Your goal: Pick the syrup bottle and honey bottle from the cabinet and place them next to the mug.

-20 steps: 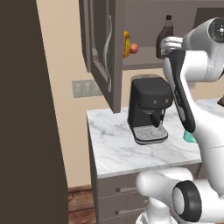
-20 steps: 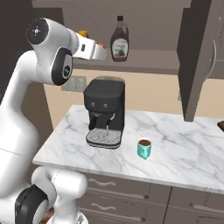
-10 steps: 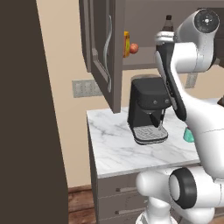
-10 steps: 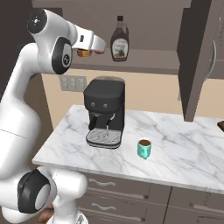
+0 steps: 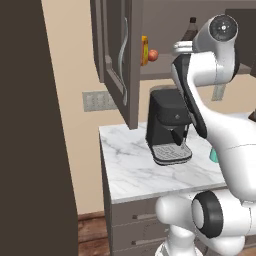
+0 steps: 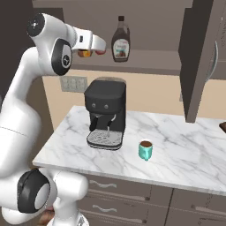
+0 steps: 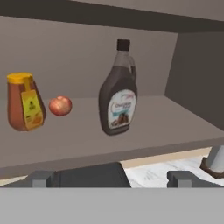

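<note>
While tool (image 7: 109,178) wide open & empty, syrup bottle (image 7: 118,99) straight ahead, apart, on cabinet (image 7: 87,135) shelf.

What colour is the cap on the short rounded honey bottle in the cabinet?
Yellowish-orange cap on the short amber honey bottle, clearest in the hand view.

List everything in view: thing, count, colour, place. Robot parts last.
syrup bottle: one, dark brown, upright on the cabinet shelf, right of the ball.
honey bottle: one, amber-orange with yellow top, upright on the shelf, left end.
ball: one, red, on the shelf between the two bottles.
cabinet: one, dark grey-brown, on the wall, doors open.
coffee machine: one, black, on the counter under the shelf.
mug: one, teal, on the counter right of the coffee machine.
counter: one, white marble.
wall outlets: two, grey.
gripper: one, dark fingertips, open, before the shelf, holding nothing.
</note>
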Motion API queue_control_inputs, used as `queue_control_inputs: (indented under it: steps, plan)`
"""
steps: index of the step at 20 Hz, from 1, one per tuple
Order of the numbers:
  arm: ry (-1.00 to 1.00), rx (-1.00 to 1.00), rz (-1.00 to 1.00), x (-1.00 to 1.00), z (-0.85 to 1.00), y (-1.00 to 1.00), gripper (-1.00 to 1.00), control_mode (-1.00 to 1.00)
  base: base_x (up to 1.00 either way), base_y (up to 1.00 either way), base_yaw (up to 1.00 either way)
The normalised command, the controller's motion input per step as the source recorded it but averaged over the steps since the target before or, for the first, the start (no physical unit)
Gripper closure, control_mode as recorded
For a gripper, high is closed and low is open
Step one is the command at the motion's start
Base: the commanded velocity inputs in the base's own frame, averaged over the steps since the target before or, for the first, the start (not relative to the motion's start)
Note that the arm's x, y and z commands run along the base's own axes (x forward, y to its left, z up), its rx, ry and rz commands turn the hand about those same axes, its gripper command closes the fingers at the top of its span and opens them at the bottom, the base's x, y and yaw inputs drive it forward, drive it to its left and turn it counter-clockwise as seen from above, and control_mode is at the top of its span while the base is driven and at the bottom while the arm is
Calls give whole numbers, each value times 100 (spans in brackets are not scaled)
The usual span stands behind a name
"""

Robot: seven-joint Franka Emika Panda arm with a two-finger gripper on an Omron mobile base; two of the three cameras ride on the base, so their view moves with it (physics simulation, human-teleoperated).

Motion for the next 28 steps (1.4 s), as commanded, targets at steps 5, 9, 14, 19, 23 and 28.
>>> queue_control_inputs:
  steps: [5,9,14,19,23,28]
  plan:
    - [0,-4,-1,24,-7,0,-100,-100,0,0,0]
    - [8,-6,-3,29,0,0,-100,-100,0,0,0]
    - [7,-5,-3,31,5,0,-100,-100,0,0,0]
    - [0,-1,-1,21,-2,0,-100,-100,0,0,0]
    - [0,0,0,23,-14,0,-100,-100,0,0,0]
    - [0,0,0,16,-4,0,-100,-100,0,0,0]
